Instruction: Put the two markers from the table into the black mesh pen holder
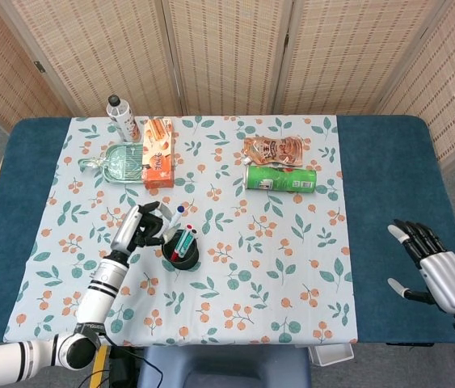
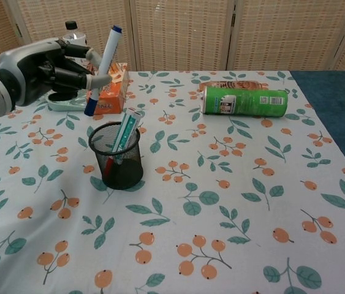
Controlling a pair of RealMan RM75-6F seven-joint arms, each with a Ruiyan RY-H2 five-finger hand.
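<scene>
The left hand pinches a blue-capped marker, tilted, just above and left of the holder, which already seems to contain two markers. Next: bring its lower tip over the rim, then release. The right hand hangs open, well off the tabletop.

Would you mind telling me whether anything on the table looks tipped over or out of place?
The green canister lies on its side beside the snack pouch. The pen holder stands upright, two markers leaning inside.
</scene>
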